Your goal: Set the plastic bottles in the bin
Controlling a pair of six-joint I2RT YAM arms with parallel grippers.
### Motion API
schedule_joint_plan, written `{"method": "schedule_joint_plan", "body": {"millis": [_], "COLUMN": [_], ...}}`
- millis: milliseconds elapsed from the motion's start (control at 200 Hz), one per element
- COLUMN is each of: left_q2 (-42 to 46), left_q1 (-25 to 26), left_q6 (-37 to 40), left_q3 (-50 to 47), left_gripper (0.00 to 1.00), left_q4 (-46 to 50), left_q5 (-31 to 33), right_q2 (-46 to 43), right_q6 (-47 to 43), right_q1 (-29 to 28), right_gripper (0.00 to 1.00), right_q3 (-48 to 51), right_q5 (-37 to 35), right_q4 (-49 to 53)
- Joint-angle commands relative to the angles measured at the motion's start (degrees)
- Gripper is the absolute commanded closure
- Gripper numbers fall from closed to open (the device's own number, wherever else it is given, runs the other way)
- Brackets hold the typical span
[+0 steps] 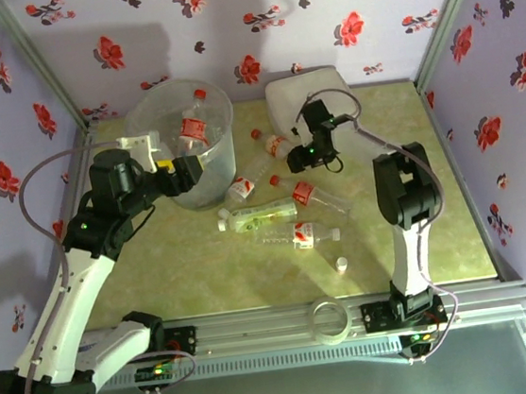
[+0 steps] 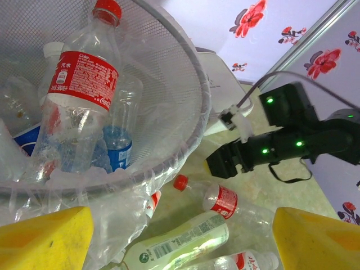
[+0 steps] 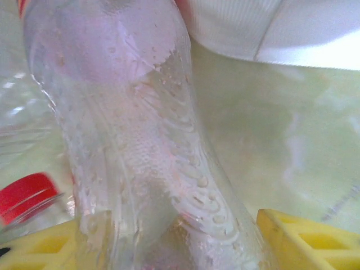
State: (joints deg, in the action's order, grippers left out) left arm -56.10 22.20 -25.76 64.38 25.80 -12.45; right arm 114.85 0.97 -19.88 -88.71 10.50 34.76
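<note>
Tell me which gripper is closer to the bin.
Left. The left gripper is at the wall of the bin; the right gripper is well off to its right, around a bottle.

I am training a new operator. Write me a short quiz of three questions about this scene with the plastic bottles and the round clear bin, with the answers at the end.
1. True or false: the large round clear plastic bin has no bottles in it.
2. The tall clear bottle with a red cap inside the bin has a label of which colour? A green, B red, C yellow.
3. Which arm's gripper has a clear textured plastic bottle between its yellow fingers?
Key: 1 false. 2 B. 3 the right gripper.
</note>
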Motion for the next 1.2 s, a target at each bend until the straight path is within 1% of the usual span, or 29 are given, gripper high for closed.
{"method": "schedule_joint_plan", "body": {"millis": [0,160,235,295,345,395,445,540,645,730,860,940,1115,1195], "left_q2": [0.1,0.4,0.2,0.0,-0.4,-1.5,-3.3,-7.9,-13.0,-16.6,-20.6,-22.2,-24.9,-25.4], "left_q1": [0.2,0.2,0.2,0.2,0.7,2.1,4.4,9.8,14.2,16.4,18.6,19.2,20.3,20.3], "left_q6": [1.1,0.0,-1.8,-4.5,-7.8,-11.0,-11.8,-11.3,-10.2,-11.1,-12.6,-14.3,-19.2,-20.4], "left_q3": [2.3,3.5,4.3,4.0,3.1,3.0,4.4,8.9,13.2,15.0,16.4,16.8,14.6,13.9], "left_gripper": [0.16,0.16,0.15,0.14,0.13,0.13,0.11,0.00,0.00,0.00,0.00,0.00,0.00,0.03], "left_q4": [0.0,-0.4,-1.2,-3.8,-8.2,-11.5,-13.1,-14.0,-14.7,-16.4,-19.3,-21.2,-28.7,-31.4], "left_q5": [0.6,0.5,0.0,-1.8,-3.7,-3.8,-3.8,-3.4,-3.5,-3.5,-3.7,-3.6,-3.3,-3.0], "right_q2": [-7.9,-16.9,-21.6,-26.6,-31.2,-36.0,-40.4,-47.9,-54.2,-56.7,-57.8,-57.7,-56.1,-55.3], "right_q6": [-0.4,1.5,3.7,6.9,10.6,14.8,17.9,20.8,23.7,24.6,24.8,25.1,26.0,26.2], "right_q1": [0.4,0.3,0.4,0.4,0.2,-0.3,-1.4,-5.4,-9.9,-13.2,-16.8,-18.1,-20.6,-21.4], "right_gripper": [0.37,0.40,0.40,0.41,0.43,0.43,0.43,0.43,0.43,0.43,0.43,0.42,0.42,0.42], "right_q3": [1.5,7.0,9.8,13.5,17.3,21.2,24.4,29.1,33.3,34.6,35.4,35.6,36.9,37.3], "right_q5": [-2.5,-2.1,-2.0,-0.8,1.2,3.2,4.6,3.6,2.4,1.2,0.1,0.0,0.2,-0.5], "right_q4": [0.7,-0.5,-0.9,-3.5,-7.4,-12.4,-16.7,-22.8,-30.2,-33.3,-36.2,-37.2,-40.9,-41.3]}}
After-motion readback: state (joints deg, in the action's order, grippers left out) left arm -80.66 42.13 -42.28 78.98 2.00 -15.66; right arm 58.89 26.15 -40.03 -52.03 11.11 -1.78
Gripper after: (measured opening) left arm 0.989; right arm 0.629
